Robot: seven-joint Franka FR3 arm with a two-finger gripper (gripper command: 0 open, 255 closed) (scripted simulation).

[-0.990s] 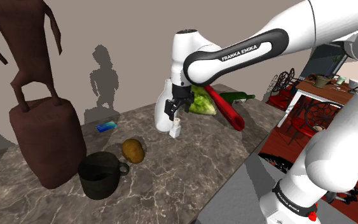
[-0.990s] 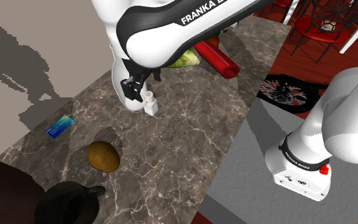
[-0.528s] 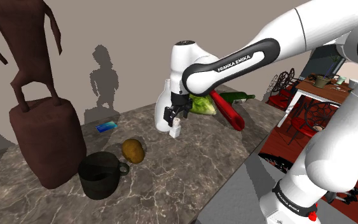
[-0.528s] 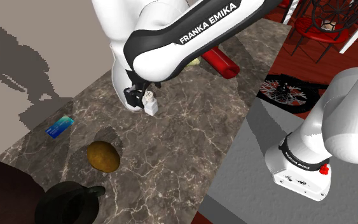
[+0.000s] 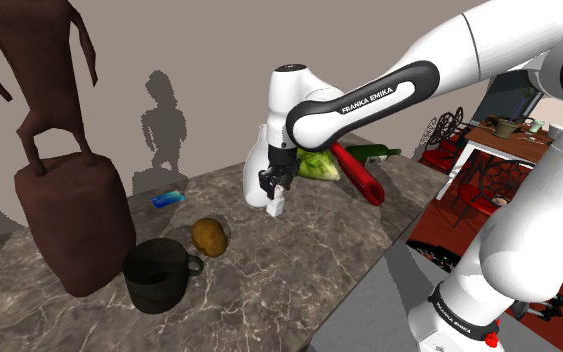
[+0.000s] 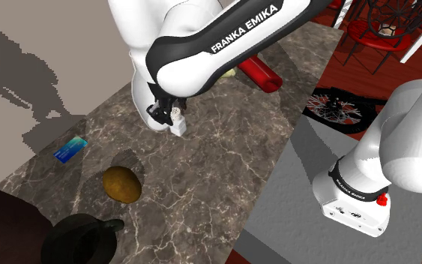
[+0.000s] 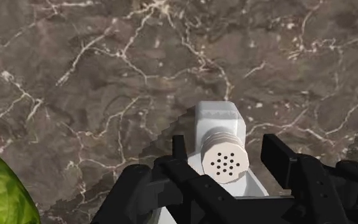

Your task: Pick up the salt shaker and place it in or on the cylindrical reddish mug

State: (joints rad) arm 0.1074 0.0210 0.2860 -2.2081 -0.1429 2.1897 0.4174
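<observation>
The white arm [image 5: 369,95] reaches from the shoulder view's right edge to the middle of the frame, forearm sloping down and wrist bent so the black gripper [image 5: 277,184] points straight down at the dark marble counter [image 5: 299,270]. Its 2 fingers [image 7: 180,153] are spread, 1 on each side of the white salt shaker [image 7: 220,121]; a thin gap shows beside the perforated cap. The shaker stands upright on the counter, just below the shoulder view's centre.

The wrist and gripper hide part of a white bottle [image 5: 256,170] behind them, and the forearm hides part of the green lettuce [image 5: 319,162] and a red object [image 5: 361,178].

The mug [image 5: 157,275] stands at the lower left, well apart from the shaker, and looks almost black. Its inside is too dark to make out. A brown rounded object [image 5: 209,235] lies between the mug and the shaker.
</observation>
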